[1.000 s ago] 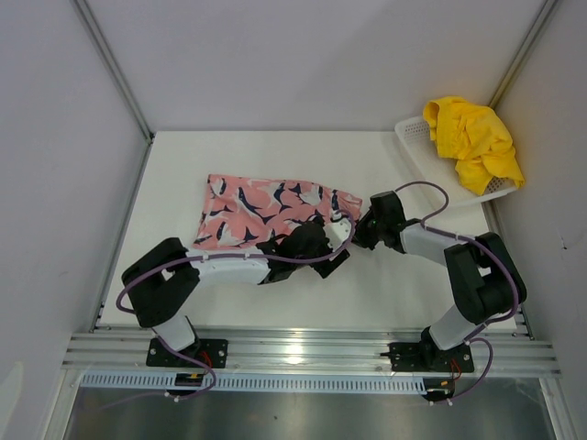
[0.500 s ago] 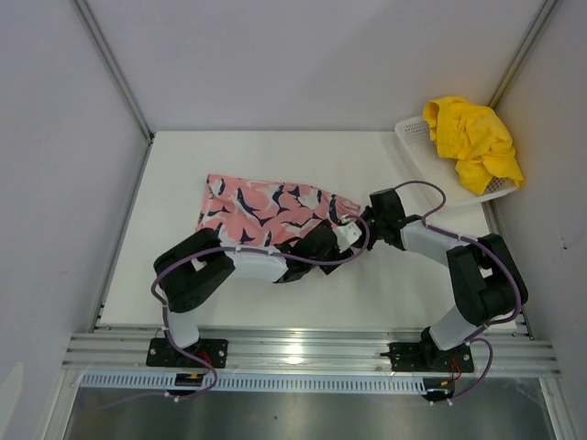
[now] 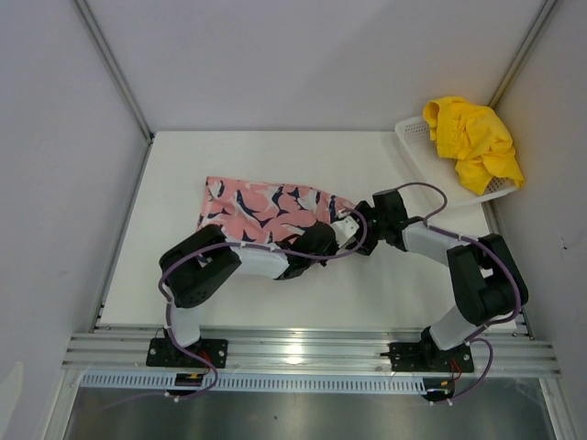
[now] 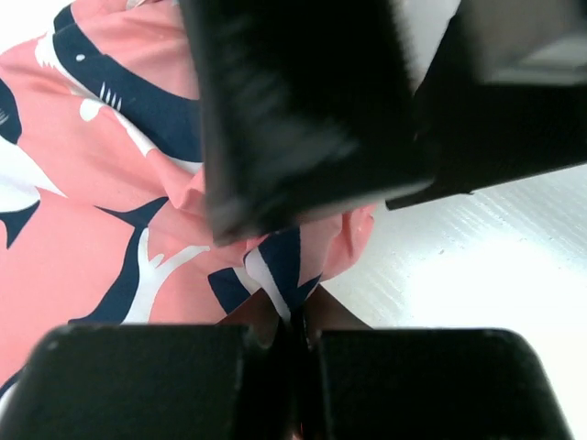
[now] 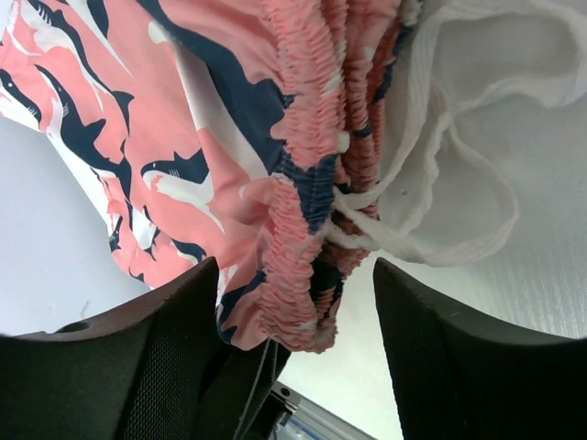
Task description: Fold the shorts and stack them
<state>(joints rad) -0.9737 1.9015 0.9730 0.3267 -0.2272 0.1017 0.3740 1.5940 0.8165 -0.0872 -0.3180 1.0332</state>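
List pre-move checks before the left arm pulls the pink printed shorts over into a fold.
1. Left gripper shut on a fold of the pink leafy-print fabric shorts: ok.
2. Right gripper open, fingers either side of the gathered waistband: ok.
3. Pink shorts lying flat: not ok, bunched near the grippers.
4. Layers in the left pinch: cannot tell.
5. Out of the way: bright yellow fabric shorts, heaped on the white plastic mesh basket: ok.

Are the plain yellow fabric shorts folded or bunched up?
Bunched up: the plain yellow fabric shorts lie in a crumpled heap, draped over the white plastic mesh basket at the far right.
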